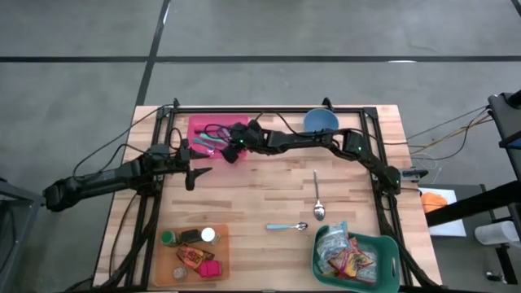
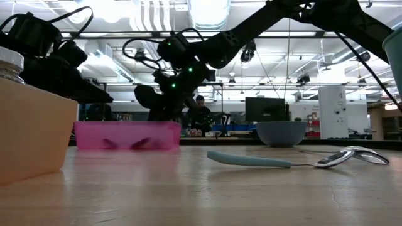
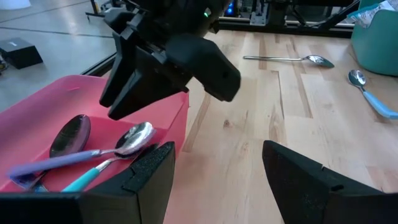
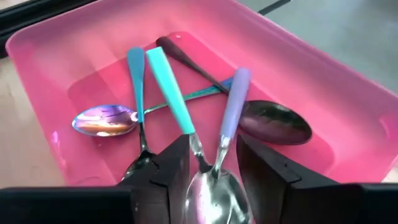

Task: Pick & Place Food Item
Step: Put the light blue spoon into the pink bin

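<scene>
A pink bin [image 1: 200, 127] stands at the table's far left and holds several spoons [image 4: 171, 93]. My right gripper [image 4: 212, 142] reaches over the bin's right end [image 1: 234, 151], pointing slantwise down. Its fingers are apart, with a spoon's metal bowl [image 4: 214, 199] lying between them. My left gripper [image 3: 217, 168] waits open beside the bin's near side [image 1: 193, 172], with nothing between its fingers. Food packets lie in a green basket [image 1: 389, 244] at the near right. More packets and jars lie on an orange tray [image 1: 221, 264] at the near left. No gripper is near them. My right gripper has a finger on either side of the metal bowl [image 4: 214, 199] of a lilac-handled spoon in the pink bin, coming slantwise from above. I cannot tell whether the fingers touch it. The spoon's handle [image 4: 235, 99] lies on the other spoons.
A blue bowl [image 1: 321, 120] stands at the far edge, right of the bin. A metal spoon [image 1: 317, 195] and a blue-handled spoon [image 1: 286, 226] lie loose mid-table. A black frame [image 1: 269, 110] runs round the work area. Bare wood lies between the bin and the loose spoons.
</scene>
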